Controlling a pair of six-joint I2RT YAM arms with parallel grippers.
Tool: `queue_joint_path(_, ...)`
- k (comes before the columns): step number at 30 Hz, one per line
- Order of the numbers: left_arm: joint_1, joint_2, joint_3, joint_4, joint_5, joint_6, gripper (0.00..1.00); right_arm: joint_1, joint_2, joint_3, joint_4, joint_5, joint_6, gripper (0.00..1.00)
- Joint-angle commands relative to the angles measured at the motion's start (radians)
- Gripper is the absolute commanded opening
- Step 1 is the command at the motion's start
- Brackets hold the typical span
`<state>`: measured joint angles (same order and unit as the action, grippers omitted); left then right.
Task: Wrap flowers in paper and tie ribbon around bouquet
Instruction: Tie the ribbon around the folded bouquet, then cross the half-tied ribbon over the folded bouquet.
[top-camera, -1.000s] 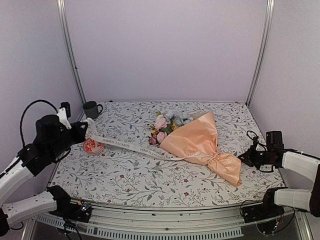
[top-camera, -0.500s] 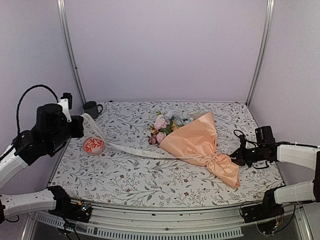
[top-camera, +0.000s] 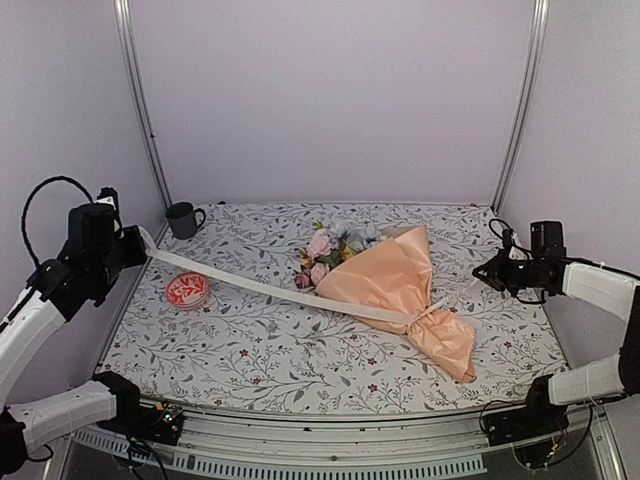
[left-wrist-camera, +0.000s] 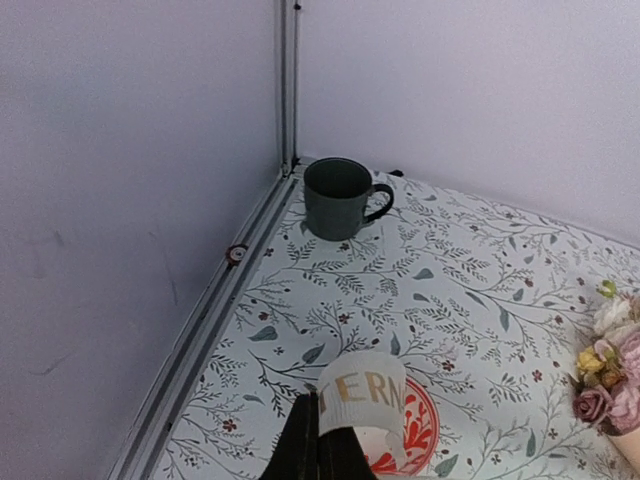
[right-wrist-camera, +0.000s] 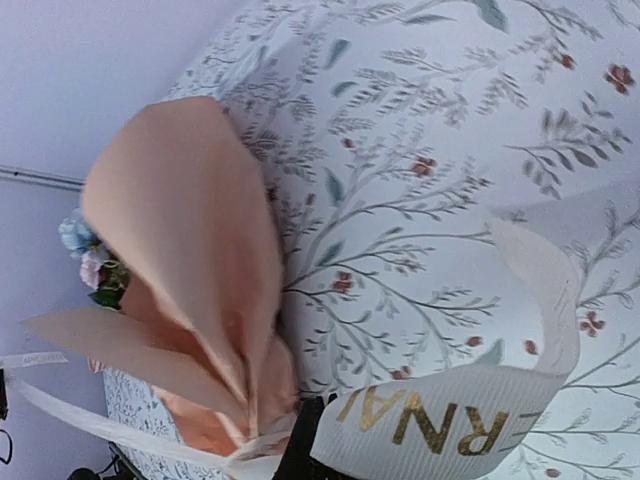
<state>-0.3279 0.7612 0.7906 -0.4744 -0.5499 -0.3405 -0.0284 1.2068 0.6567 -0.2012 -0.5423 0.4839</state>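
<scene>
The bouquet lies on the table right of centre: peach-orange paper (top-camera: 390, 280) wrapped as a cone around the flowers (top-camera: 325, 256), whose pink, yellow and pale blue blooms point to the far left. A cream ribbon (top-camera: 250, 285) with gold lettering runs taut from my left gripper (top-camera: 141, 248) to the cone's pinched neck, then on to my right gripper (top-camera: 488, 276). In the left wrist view the left gripper (left-wrist-camera: 318, 425) is shut on the ribbon (left-wrist-camera: 365, 392). In the right wrist view the right gripper (right-wrist-camera: 303, 462) is shut on the ribbon (right-wrist-camera: 450, 420), with the paper (right-wrist-camera: 190, 220) just beyond.
A dark mug (top-camera: 183, 218) stands at the far left corner and also shows in the left wrist view as the mug (left-wrist-camera: 336, 198). A red-and-white dish (top-camera: 187, 289) sits under the ribbon near the left edge. Metal frame posts and walls close in the table.
Both grippers have drawn apart, the left one back and leftward, the right one toward the far right. The ribbon, slack and drooping before, now runs straight and lifted off the table.
</scene>
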Motion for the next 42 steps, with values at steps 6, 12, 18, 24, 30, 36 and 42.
queue_joint_path(6,0.288,-0.126,-0.023,0.024,0.097,0.069,0.0,-0.278,0.237,-0.136,0.104,0.06,-0.085,0.0)
queue_joint_path(12,0.518,-0.155,-0.049,0.036,0.229,0.119,0.0,-0.314,0.234,-0.182,0.108,0.072,-0.098,0.0)
queue_joint_path(18,0.535,-0.198,-0.025,0.078,0.579,0.092,0.0,-0.299,0.118,-0.19,0.084,-0.019,-0.107,0.0)
queue_joint_path(24,0.252,-0.121,-0.007,0.132,0.781,0.054,0.0,-0.004,-0.066,-0.015,-0.002,-0.082,-0.087,0.0)
queue_joint_path(30,-0.234,0.019,0.06,0.254,0.563,0.098,0.0,0.314,-0.16,0.221,0.001,-0.134,-0.06,0.0)
queue_joint_path(36,-0.447,0.299,0.21,0.351,0.551,0.189,0.0,0.621,-0.122,0.363,0.055,-0.202,-0.081,0.0)
queue_joint_path(42,-0.455,0.513,0.26,0.408,0.657,0.157,0.0,0.763,-0.05,0.386,0.117,-0.206,-0.093,0.0)
